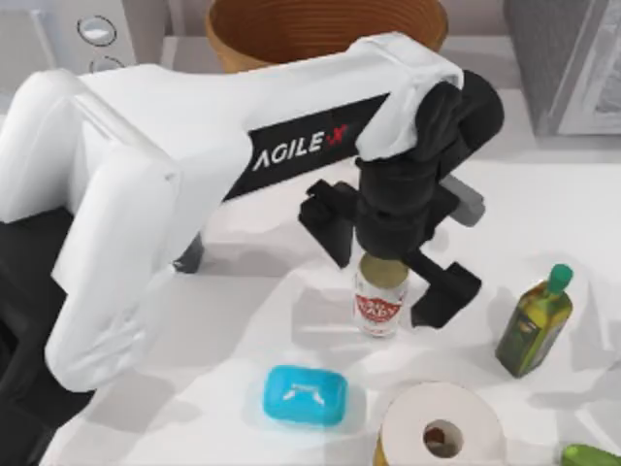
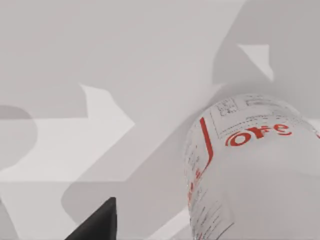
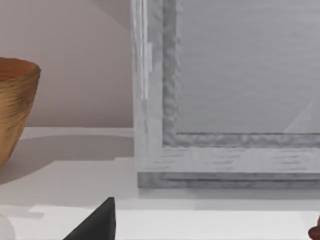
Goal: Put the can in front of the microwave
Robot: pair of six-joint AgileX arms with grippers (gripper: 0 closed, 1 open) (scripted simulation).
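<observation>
The left gripper (image 1: 393, 254) hangs straight above the upright can (image 1: 378, 297), fingers spread to either side of it for a grasp; the microwave (image 1: 87, 34) waits far-left; right gripper's state: cannot tell

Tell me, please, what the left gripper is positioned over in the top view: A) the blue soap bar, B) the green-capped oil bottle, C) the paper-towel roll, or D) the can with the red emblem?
D. In the top view the left gripper sits directly above the can, its open black fingers on either side of the can's gold-tan top, while the microwave stands far back at the table's left.
</observation>
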